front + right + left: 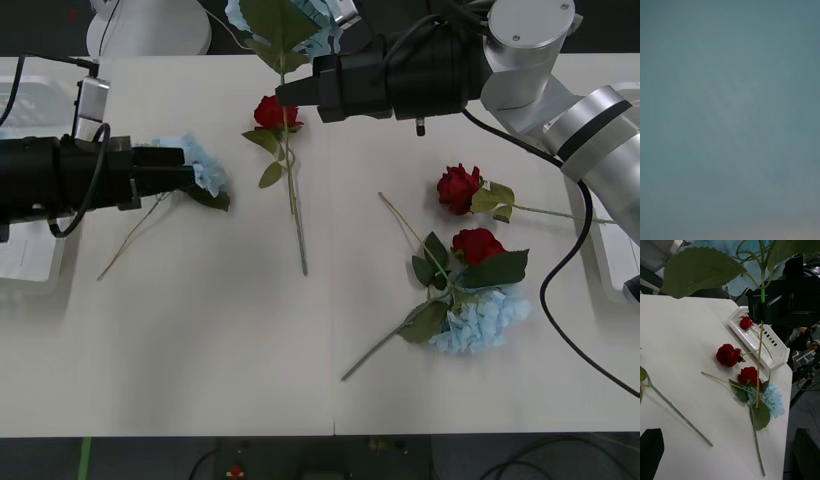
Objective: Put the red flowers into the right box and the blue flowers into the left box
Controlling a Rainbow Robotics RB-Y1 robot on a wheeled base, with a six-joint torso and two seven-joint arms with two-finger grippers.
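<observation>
Front and left wrist views. Your right hand (287,92) is raised over the far middle of the tabletop (200,330), pinching the stem of one blue flower (300,15), which hangs clear of the surface. Your left hand (188,166) is raised at the left with its fingers (651,448) spread, its tip above a second blue flower (207,167) lying on the tabletop. A third blue flower (485,320) lies at the near right, touching a red rose (478,245). Another rose (458,187) lies just beyond it, and one more (270,110) lies below your right hand. The right box (771,348) holds one rose (746,322). The left box (25,255) sits at the left edge.
</observation>
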